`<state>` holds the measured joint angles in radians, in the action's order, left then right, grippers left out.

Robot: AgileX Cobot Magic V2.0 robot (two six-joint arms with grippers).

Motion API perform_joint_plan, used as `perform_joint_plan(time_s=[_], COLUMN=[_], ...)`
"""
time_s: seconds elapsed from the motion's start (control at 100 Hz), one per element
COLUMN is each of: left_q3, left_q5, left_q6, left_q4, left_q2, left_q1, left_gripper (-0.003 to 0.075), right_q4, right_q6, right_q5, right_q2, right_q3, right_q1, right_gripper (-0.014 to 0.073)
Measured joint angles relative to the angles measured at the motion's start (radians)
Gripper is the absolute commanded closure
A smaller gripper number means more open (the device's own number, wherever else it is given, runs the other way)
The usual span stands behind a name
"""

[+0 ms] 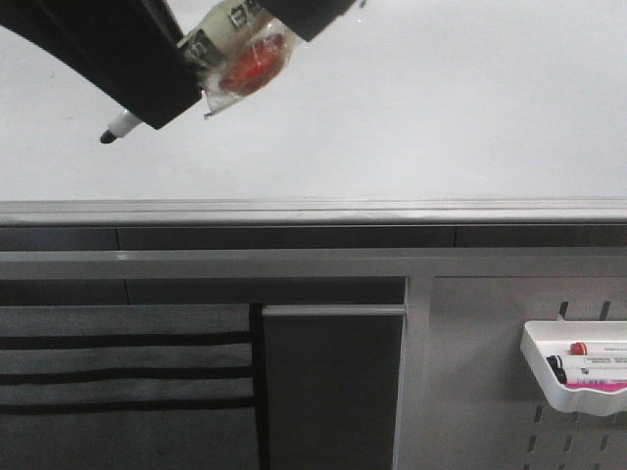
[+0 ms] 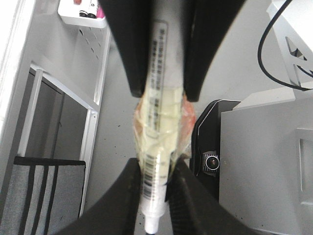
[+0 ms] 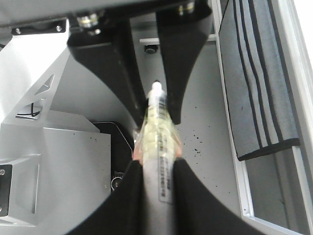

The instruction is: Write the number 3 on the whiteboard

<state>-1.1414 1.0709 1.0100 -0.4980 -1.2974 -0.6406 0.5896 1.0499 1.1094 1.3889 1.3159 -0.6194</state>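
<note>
Twice clamped just in front of the whiteboard (image 1: 411, 117): left gripper (image 2: 152, 196) clenched on the marker (image 2: 159, 73) near its nib, right gripper (image 3: 156, 191) clenched on its barrel. Faced each other along the tape (image 1: 235, 49) wrapping. Poked the black nib out just beyond the left gripper; could not tell whether touching the board.

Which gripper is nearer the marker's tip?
Left. The left gripper clamps the marker just behind its tip; the right gripper holds the opposite end, past the taped middle.

Grey perforated panel (image 1: 490, 392) carries white tray (image 1: 549, 377).
</note>
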Motion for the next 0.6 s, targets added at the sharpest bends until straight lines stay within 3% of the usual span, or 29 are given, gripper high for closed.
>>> perform_joint_plan(time_s=[0.06,0.14,0.25,0.42,0.6], left_q3=[0.000,0.000,0.000,0.000,0.071], left_q5=[-0.015,-0.042,-0.089,-0.112,-0.162], left_q6=[0.000,0.000,-0.004,-0.058,-0.173], left_q4=[0.002,0.006,0.004,-0.003,-0.003], left_q2=[0.000,0.000,0.022,0.123,0.269], left_q1=[0.000,0.000,0.007,0.072,0.192], left_gripper=[0.0393,0.0332,0.0332,0.0332,0.0332], right_q4=[-0.002,-0.012,-0.066,-0.218,-0.259], right_q6=[0.000,-0.005,-0.073,-0.295,-0.454], right_q5=[-0.002,-0.004,-0.020,-0.042,-0.123], right_q2=[0.000,-0.002,-0.026,-0.120,-0.275], right_q3=[0.000,0.000,0.002,0.002,-0.102], right_q1=[0.000,0.000,0.000,0.020,0.157], right_gripper=[0.0614,0.0614,0.0614,0.0614,0.0614])
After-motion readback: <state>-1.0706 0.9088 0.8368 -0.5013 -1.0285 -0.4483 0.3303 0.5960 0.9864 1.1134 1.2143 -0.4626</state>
